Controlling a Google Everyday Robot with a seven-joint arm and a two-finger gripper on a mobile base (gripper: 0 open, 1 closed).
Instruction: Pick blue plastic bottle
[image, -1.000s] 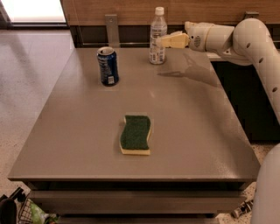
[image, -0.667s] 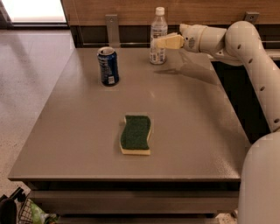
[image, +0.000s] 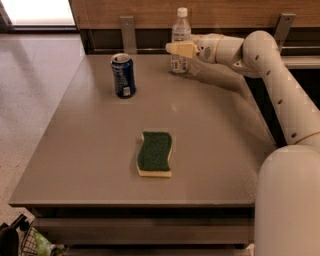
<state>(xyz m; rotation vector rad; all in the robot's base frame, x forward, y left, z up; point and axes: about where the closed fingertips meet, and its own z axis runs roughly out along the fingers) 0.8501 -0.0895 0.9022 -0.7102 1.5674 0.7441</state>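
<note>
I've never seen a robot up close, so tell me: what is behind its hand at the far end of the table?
Behind the gripper, at the table's far edge, stands the blue plastic bottle: white cap, shoulders and base show; its middle is covered.

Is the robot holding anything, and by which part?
Cannot tell: the gripper is at the upper body of the blue plastic bottle, but whether it grips is unclear.

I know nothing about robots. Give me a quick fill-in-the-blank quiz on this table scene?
The bottle has a ___ cap.
The gripper is at the bottle, by the ___ edge of the table.
The can stands ___.
The top of the sponge is ___.
Missing words: white, far, upright, green.
</note>
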